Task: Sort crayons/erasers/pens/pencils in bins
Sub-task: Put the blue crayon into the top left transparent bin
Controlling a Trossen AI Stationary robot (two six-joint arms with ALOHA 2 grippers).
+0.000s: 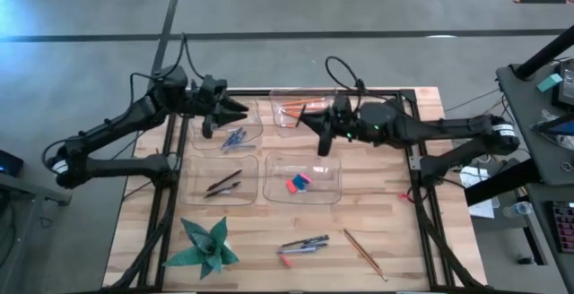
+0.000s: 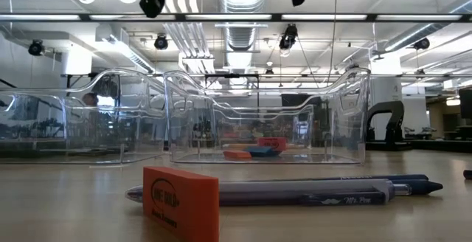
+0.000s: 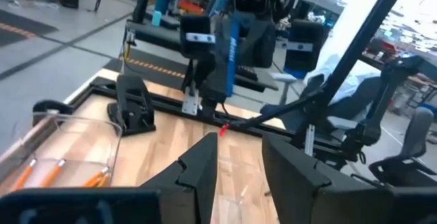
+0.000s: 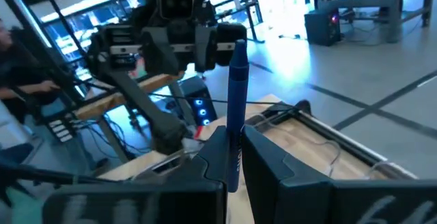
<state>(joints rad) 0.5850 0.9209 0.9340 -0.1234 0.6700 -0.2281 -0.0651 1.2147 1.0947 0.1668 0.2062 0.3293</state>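
While my right gripper (image 4: 232, 157) clamps 1 blue crayon (image 4: 236, 108) upright | left gripper (image 3: 239, 169) parted, empty, waiting | step: carry | next: release over crayon bin (image 1: 229, 125), probably.

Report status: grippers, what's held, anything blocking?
Right gripper shut on a blue pen, raised over the back-right bin. Left gripper open, empty, over the back-left bin. Nothing in the way.
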